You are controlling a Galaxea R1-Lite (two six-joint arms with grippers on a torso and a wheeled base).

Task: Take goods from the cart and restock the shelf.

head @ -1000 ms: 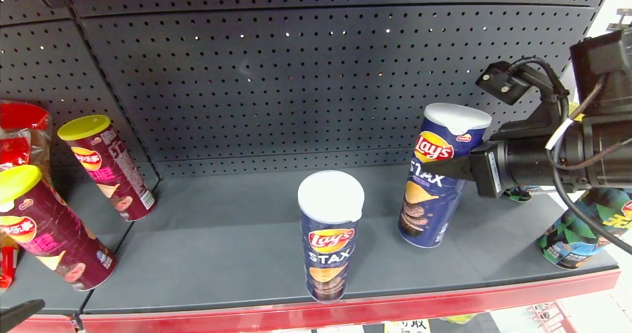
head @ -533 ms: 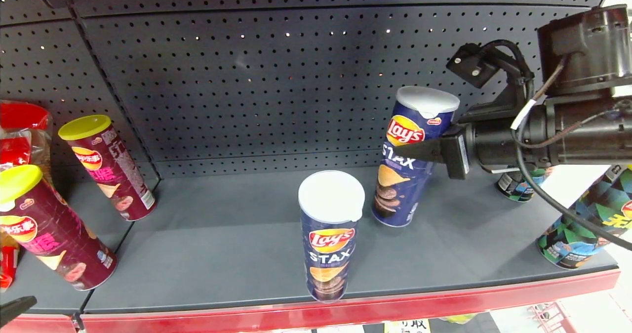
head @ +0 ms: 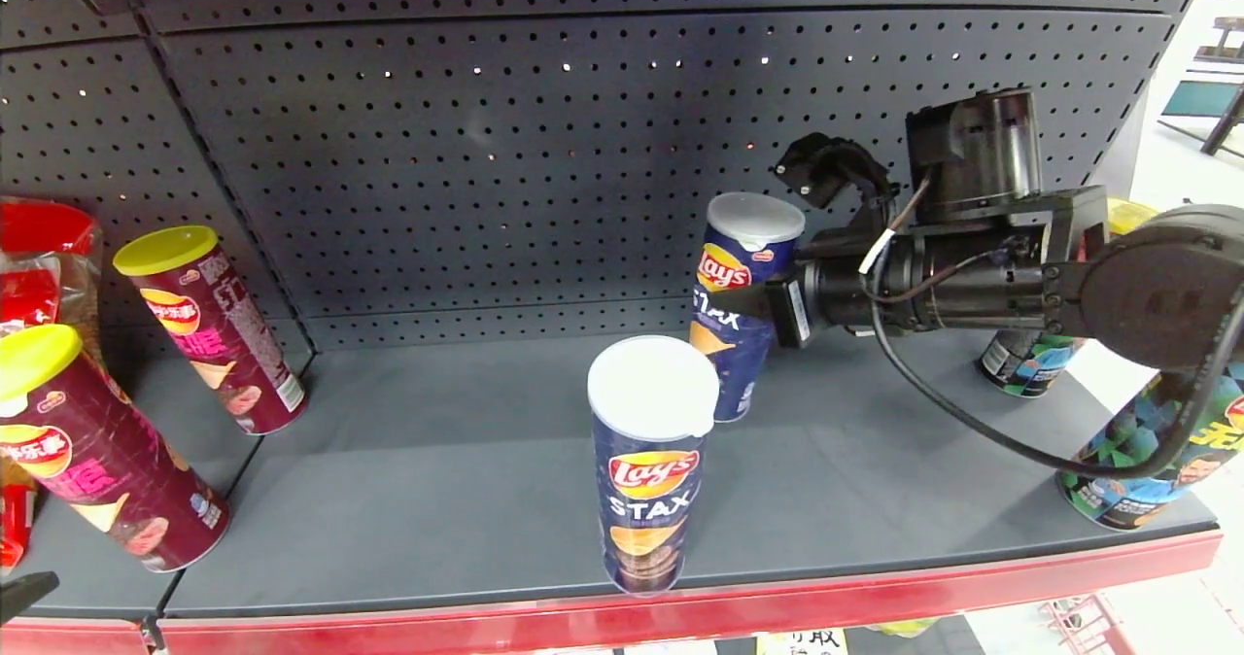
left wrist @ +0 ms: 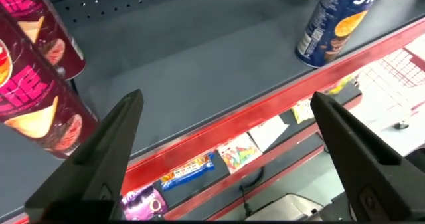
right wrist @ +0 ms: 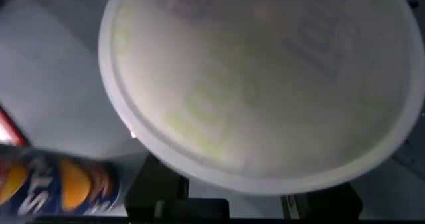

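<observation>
Grey pegboard [head: 583, 150] backs the shelf [head: 437, 499] we are restocking, and the job looks to us partly done. Our right gripper [head: 731, 300] is in over the shelf from the right. Its fingers pinch the blue can [head: 727, 271] at mid-height, deep on the shelf near the pegboard and a touch tilted. We cannot tell whether its base touches the deck. From the right wrist, its white lid [right wrist: 265, 78] sits close under the camera. A matching front can [head: 649, 461] already stands upright by the red lip [head: 777, 602].

By our reckoning, what is left is to settle the blue can, let go, draw the arm out and fetch more from the cart. How much stock waits there we cannot say. Our left gripper [left wrist: 226, 98] hangs low before the lip, fingers spread wide and empty.

Around the work are two maroon cans [head: 209, 329] and a red bag [head: 39, 257] on the left, and two teal cans [head: 1132, 470] on the right. The front can stands just before the blue can, and the rear teal can [head: 1020, 373] sits close by the forearm. We judge both liable to be knocked on the way out.
</observation>
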